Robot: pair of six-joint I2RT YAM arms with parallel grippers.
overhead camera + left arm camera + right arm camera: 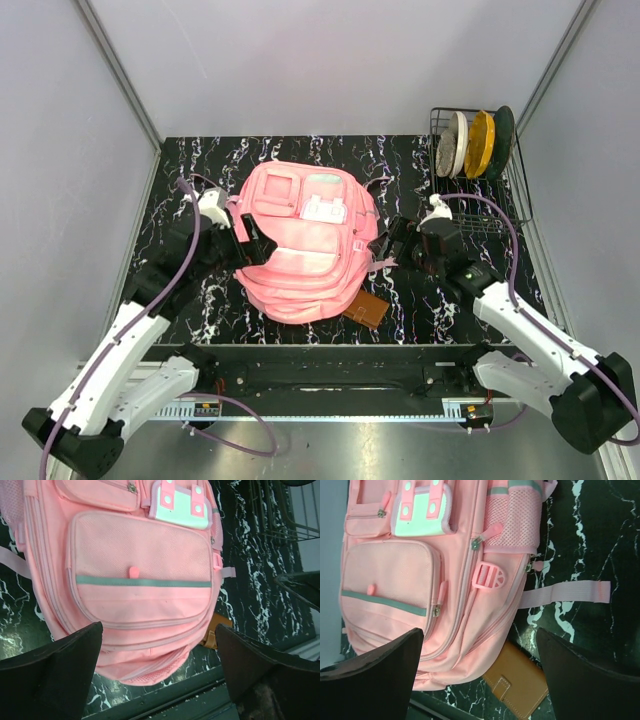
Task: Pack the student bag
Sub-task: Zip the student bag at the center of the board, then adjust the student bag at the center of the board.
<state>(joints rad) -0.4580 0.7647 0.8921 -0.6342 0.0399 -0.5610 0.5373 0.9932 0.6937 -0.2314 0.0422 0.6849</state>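
Note:
The student bag (305,240) is a pink backpack lying flat, front side up, in the middle of the black marbled table. Its zips look closed. My left gripper (246,243) hovers at the bag's left edge, and in the left wrist view its jaws (157,645) stand wide open over the bag's lower front pocket (140,570) with nothing between them. My right gripper (393,243) is by the bag's right side, also open (479,640) and empty, above the bag's edge (420,580). A brown leather wallet (517,680) pokes out from under the bag's near right corner (368,308).
A wire dish rack (475,165) holding white, yellow and dark plates stands at the back right. A loose pink strap (565,592) lies on the table right of the bag. The table's metal front rail (320,365) runs along the near edge.

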